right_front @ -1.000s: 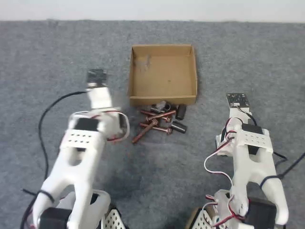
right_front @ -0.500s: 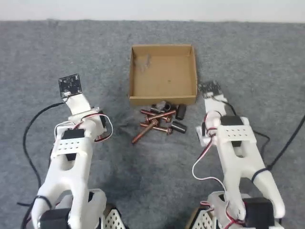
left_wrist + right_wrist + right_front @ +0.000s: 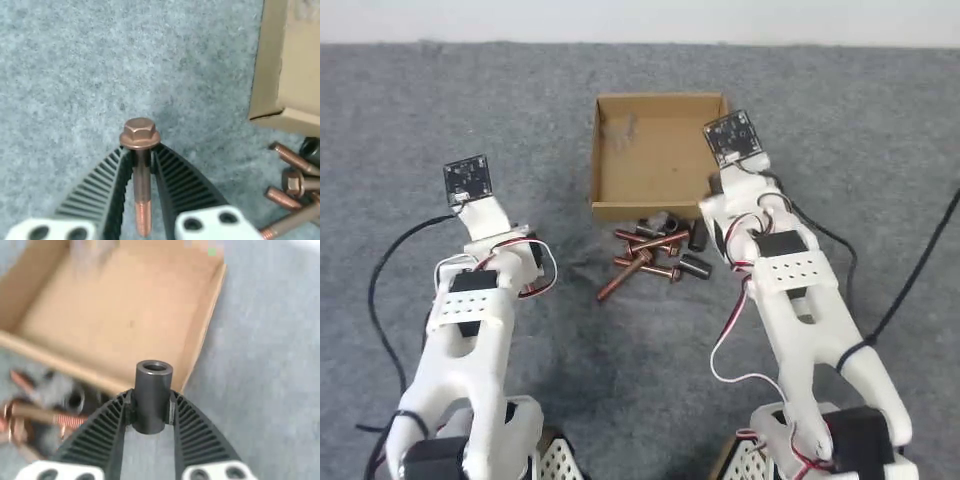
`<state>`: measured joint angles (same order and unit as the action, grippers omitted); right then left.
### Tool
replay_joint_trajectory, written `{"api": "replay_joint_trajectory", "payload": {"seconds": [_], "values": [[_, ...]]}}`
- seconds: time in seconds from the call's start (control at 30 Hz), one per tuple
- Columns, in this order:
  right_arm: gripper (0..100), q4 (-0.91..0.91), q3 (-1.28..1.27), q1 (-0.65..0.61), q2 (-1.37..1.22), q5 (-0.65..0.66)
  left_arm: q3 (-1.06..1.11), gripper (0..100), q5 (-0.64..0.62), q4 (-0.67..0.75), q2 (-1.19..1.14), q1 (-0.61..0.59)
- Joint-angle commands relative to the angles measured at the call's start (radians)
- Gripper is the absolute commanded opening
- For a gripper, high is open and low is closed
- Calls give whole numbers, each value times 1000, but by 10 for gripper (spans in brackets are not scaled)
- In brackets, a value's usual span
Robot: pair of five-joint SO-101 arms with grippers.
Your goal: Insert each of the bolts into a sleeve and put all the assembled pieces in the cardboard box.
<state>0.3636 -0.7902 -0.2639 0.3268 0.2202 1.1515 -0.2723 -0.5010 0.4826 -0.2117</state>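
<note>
Since the earlier frames the right fingers (image 3: pixel 107 427) have swung in from the right side of the surface (image 3: pixel 860 120) to a spot beside the near right corner of the cardboard box (image 3: pixel 661 209). The left fingers (image 3: pixel 112 175), after drawing off to the left, have held their place for the last half second. The right fingers are clamped on a dark sleeve (image 3: pixel 154 377) with its bore facing away from the wrist. The left fingers are clamped on the shank of a copper bolt (image 3: pixel 140 136), head just past the fingertips and threaded end toward the wrist. The remaining pile of bolts and sleeves (image 3: pixel 655 255) lies just in front of the box's near wall, and no assembled piece is in the box. Each arm now carries half of a pair, so mating is probably next. The two parts are well apart, and the bolt's inward-pointing thread may make alignment awkward.
</note>
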Motion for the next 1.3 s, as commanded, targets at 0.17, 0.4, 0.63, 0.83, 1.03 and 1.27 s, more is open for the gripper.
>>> {"api": "replay_joint_trajectory", "payload": {"seconds": [0.17, 0.4, 0.63, 0.83, 1.03, 1.27], "values": [[7, -366, 63, -67, -142, 8, -10, 12, 12, 34, 57, 0], [7, -816, 35, -140, -277, -97, 64, 12, 12, 199, 57, 0], [7, -1176, -55, -196, -364, -279, 67, 12, 8, 209, 57, 3], [7, -1417, -204, -240, -386, -281, 71, 12, 11, 209, 57, 32], [7, -1603, -381, -251, -386, -279, 71, 12, 9, 210, 57, 32], [7, -1796, -577, -249, -377, -279, 71, 12, 9, 210, 57, 32]]}}
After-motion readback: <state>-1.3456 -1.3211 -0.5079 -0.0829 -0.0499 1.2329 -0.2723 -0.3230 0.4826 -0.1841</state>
